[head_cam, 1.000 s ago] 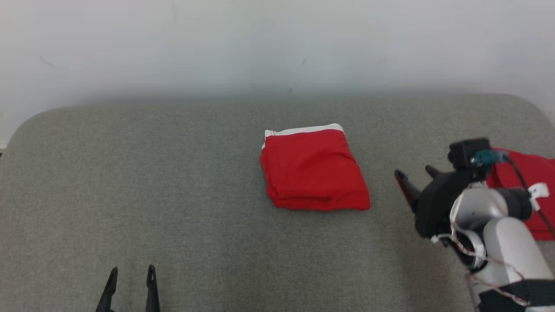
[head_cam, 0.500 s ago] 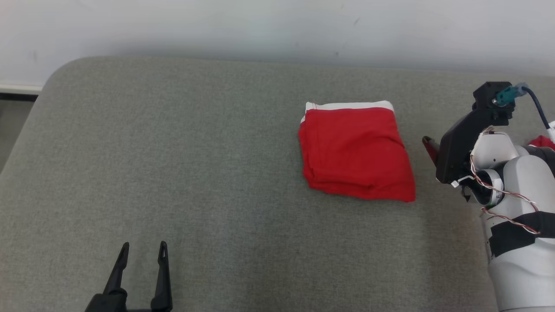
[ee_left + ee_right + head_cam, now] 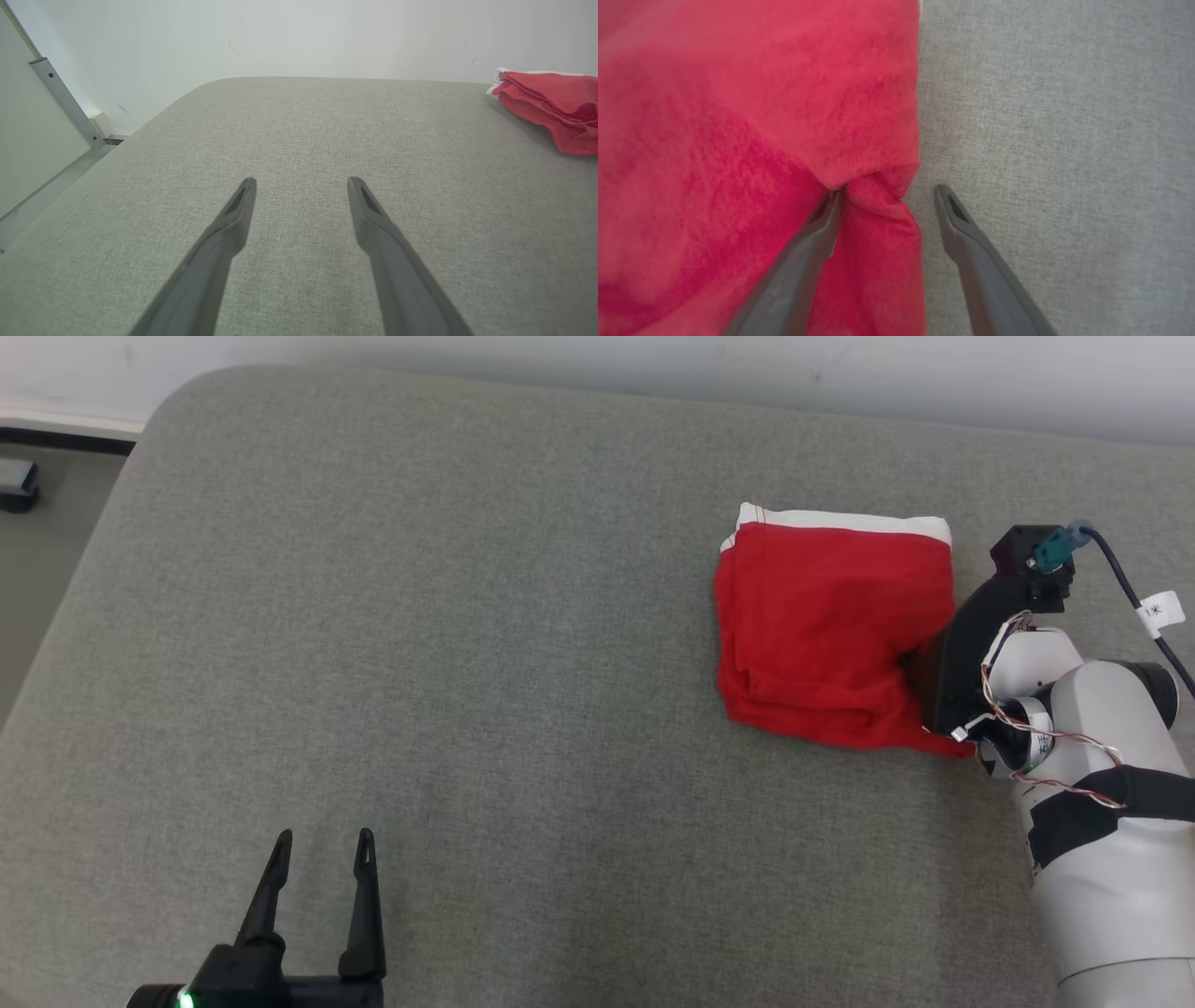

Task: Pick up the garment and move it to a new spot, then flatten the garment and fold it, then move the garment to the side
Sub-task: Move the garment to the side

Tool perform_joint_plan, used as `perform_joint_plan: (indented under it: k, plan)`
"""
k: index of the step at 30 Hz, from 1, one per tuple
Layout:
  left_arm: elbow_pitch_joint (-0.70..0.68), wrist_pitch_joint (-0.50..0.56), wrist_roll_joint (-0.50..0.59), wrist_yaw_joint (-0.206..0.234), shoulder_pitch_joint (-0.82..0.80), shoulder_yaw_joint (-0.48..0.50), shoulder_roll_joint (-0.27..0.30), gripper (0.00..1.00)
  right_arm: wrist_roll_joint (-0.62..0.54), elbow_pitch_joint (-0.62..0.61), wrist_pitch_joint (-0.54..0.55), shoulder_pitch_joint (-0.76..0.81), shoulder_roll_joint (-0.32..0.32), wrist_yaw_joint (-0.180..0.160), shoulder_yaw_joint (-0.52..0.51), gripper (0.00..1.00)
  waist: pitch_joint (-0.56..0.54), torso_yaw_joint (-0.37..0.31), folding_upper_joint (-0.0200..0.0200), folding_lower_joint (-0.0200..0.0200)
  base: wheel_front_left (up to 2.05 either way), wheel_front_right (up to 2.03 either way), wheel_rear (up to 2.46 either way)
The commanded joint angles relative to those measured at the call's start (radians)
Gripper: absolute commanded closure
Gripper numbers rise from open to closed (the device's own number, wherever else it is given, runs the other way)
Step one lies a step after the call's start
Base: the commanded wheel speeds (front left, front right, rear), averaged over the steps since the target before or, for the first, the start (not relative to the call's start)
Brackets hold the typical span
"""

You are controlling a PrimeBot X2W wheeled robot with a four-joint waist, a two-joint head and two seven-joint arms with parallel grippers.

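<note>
The garment (image 3: 831, 625) is a red cloth with a white band, folded into a square on the right of the grey padded surface (image 3: 467, 616). It also lies at the right edge of the left wrist view (image 3: 551, 107). My right wrist (image 3: 971, 644) sits at the garment's near right corner and hides the fingers there. In the right wrist view my right gripper (image 3: 887, 191) is open astride the garment's edge (image 3: 738, 116): one finger (image 3: 817, 228) presses into the cloth, the other lies over bare surface. My left gripper (image 3: 322, 840) (image 3: 301, 179) stands open and empty at the lower left, far from the garment.
A white wall (image 3: 653, 364) runs behind the surface. The surface's rounded left corner drops to the floor, where a small dark object (image 3: 19, 485) lies. A metal rail (image 3: 65, 102) stands at the left of the left wrist view.
The head camera has tilted down and turned. My right gripper has moved from beside the garment up to its right edge, with one finger now on the cloth. The left gripper stays open.
</note>
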Motion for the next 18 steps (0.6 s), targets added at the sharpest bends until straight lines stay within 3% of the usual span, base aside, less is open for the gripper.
perform_joint_plan:
  k: [1, 2, 3, 4, 10, 18]
  plan:
    - [-0.001, -0.003, -0.003, 0.002, -0.012, -0.003, -0.002, 0.00, -0.008, 0.026, 0.010, 0.018, 0.015, -0.002, 0.007, 0.00, 0.005, 0.003, -0.0001, -0.0001, 0.00, 0.00, 0.00]
    - [0.002, -0.003, -0.006, 0.006, -0.017, -0.007, -0.002, 0.00, -0.014, 0.044, 0.012, 0.015, 0.017, -0.002, 0.014, 0.00, 0.007, 0.000, -0.0001, -0.0001, 0.00, 0.00, 0.00]
    - [0.003, -0.003, -0.008, 0.006, -0.020, -0.008, -0.002, 0.00, -0.016, 0.045, 0.000, 0.011, 0.018, -0.002, 0.025, 0.41, 0.009, -0.003, -0.0001, -0.0001, 0.00, 0.00, 0.00]
    - [0.004, -0.003, -0.010, 0.006, -0.022, -0.008, -0.002, 0.00, -0.016, 0.047, -0.007, 0.003, 0.016, -0.002, 0.031, 1.00, 0.011, -0.008, -0.0001, -0.0001, 0.00, 0.00, 0.00]
    - [0.004, -0.003, -0.011, 0.011, -0.027, -0.007, -0.002, 0.00, 0.012, 0.031, -0.056, -0.031, -0.012, -0.002, 0.116, 1.00, 0.008, -0.047, -0.0001, -0.0001, 0.00, 0.00, 0.00]
    - [-0.003, -0.003, 0.000, 0.011, -0.011, 0.012, -0.002, 0.00, 0.094, -0.086, -0.090, -0.011, -0.133, -0.002, 0.344, 1.00, -0.034, -0.142, -0.0001, -0.0001, 0.00, 0.00, 0.00]
